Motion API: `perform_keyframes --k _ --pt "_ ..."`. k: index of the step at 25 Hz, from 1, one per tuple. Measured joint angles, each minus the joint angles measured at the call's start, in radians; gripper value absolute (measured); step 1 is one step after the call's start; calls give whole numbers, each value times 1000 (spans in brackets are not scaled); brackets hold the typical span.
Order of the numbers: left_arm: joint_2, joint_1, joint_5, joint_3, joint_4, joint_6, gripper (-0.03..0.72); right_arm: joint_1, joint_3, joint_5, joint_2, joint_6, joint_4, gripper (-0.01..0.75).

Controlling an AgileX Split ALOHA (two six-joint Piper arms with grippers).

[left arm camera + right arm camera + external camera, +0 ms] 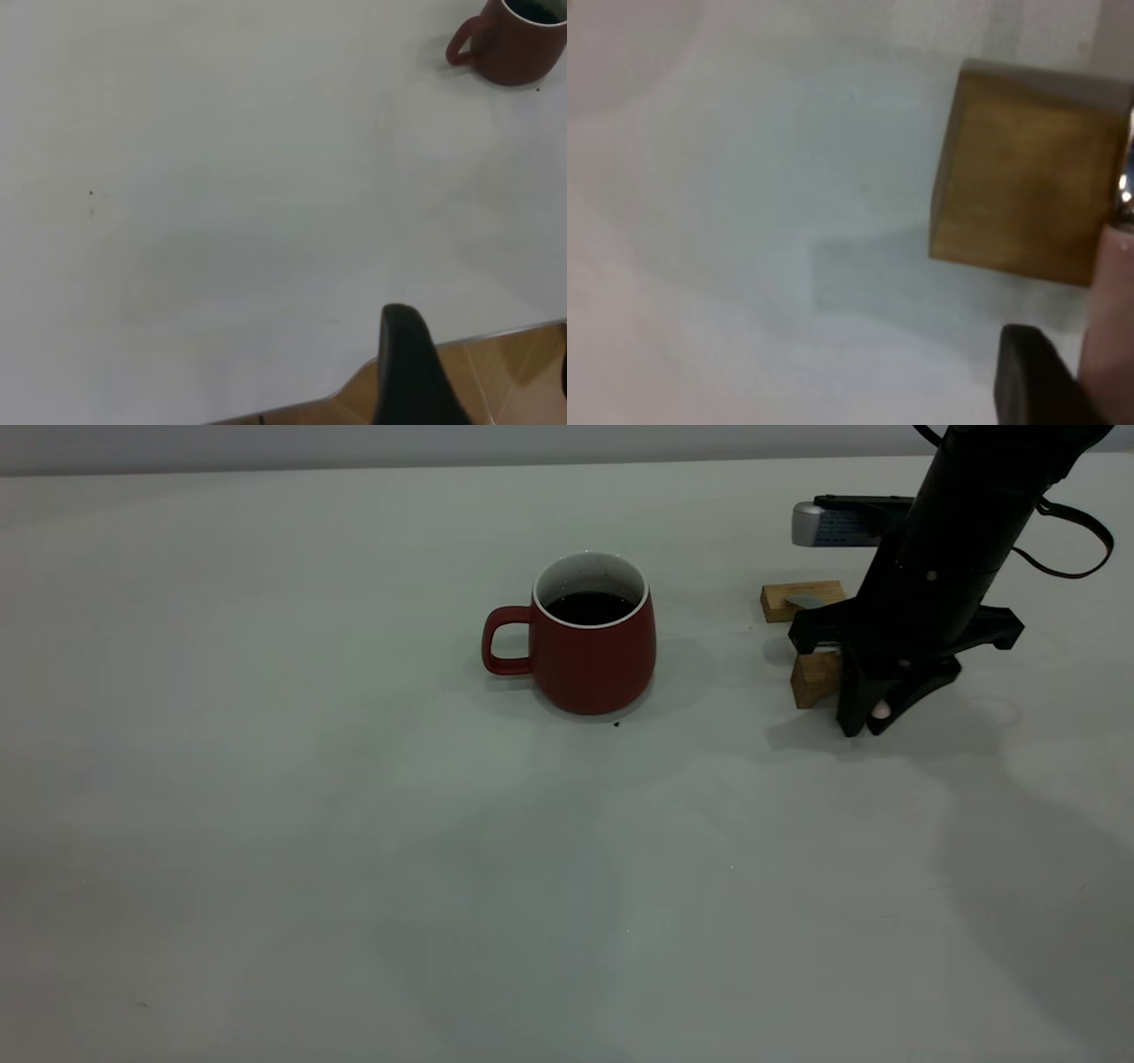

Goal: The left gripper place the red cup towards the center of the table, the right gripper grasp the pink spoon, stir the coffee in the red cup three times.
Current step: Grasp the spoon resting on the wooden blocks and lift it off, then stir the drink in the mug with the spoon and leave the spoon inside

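Red cup (592, 651) upright, centre-upper frame, handle pointing left, white inside, coffee (589, 607) dark and flat. Pink spoon (881, 708) at right: pale handle tip showing low, grey bowl on far wood block.

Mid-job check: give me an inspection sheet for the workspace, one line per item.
Surface: table pale and bare in front; one dark speck by the cup.
Job's things: red cup upright near the centre, handle towards the left arm's side, coffee inside. Pink spoon bridges two blocks, bowl on the far one.
Clutter: far wooden block, near wooden block.
Grippers: right hand down at the table, closed round the spoon's pink handle. Left hand open, back near the table edge, far from the cup.
Cables: black cable loops off the right arm.
Surroundings: tan floor beyond the table edge.
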Motion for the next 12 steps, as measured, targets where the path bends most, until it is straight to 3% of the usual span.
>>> perform_keyframes --k 3,6,12 --pt "0 0 0 0 0 0 482 0 0 40 -37 1 0 123" --pt "0 0 0 0 0 0 482 0 0 157 -113 3 42 123" --pt "0 0 0 0 0 0 482 0 0 440 -254 9 359 123"
